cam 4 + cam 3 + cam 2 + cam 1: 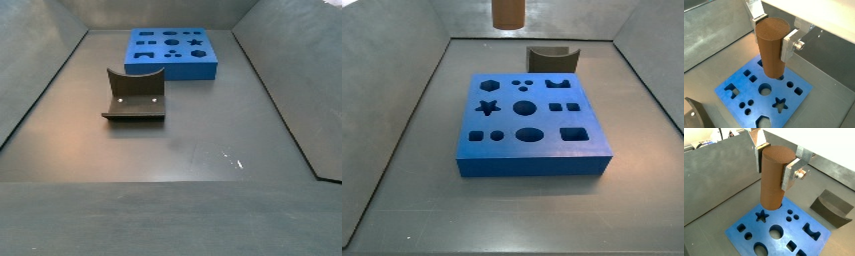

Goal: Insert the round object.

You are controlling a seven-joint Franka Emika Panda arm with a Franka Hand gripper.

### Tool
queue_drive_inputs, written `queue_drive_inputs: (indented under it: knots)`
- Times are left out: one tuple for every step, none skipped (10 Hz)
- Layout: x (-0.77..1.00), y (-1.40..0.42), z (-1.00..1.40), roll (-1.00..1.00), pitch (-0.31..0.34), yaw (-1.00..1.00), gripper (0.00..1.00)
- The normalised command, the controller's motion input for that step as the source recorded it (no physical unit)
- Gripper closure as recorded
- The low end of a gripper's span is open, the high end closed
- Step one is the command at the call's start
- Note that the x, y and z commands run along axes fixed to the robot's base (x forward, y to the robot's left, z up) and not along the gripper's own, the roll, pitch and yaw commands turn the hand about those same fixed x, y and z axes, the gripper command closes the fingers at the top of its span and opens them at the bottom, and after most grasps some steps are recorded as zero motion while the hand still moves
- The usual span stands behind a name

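My gripper (pixel 774 168) is shut on the round object, a plain brown cylinder peg (pixel 774 180), and holds it upright by its top end between the silver fingers (pixel 790 175). Both wrist views show this grip (pixel 772 37). The peg (pixel 769 55) hangs well above the blue block (pixel 747 92), which has several shaped holes, including round ones (pixel 765 90). In a side view only the peg's lower end (pixel 506 13) shows, high over the block's (pixel 543 120) far side, with the gripper out of frame. Another side view shows the block (pixel 174 70) but neither peg nor gripper.
A dark grey arch-shaped piece (pixel 549 58) stands on the floor beyond the block. It also shows in the other views (pixel 134 95) (pixel 832 208) (pixel 697 115). Grey walls (pixel 416 60) enclose the floor on all sides.
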Motion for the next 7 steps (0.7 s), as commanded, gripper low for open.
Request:
queue_drive_inputs:
  knots:
    - [0.72, -0.09, -0.90, 0.15, -0.064, 0.00, 1.00]
    - [0.69, -0.05, -0.89, 0.16, -0.056, 0.00, 1.00]
    - [0.68, -0.04, -0.89, 0.16, -0.050, 0.00, 1.00]
    - [0.68, 0.00, -0.89, 0.16, -0.037, 0.00, 1.00]
    - [0.58, 0.00, -0.94, 0.16, 0.000, -0.02, 1.00]
    - [0.24, 0.02, -0.91, 0.21, -0.014, -0.02, 1.00]
    - [0.18, 0.02, -0.91, 0.22, -0.013, -0.05, 1.00]
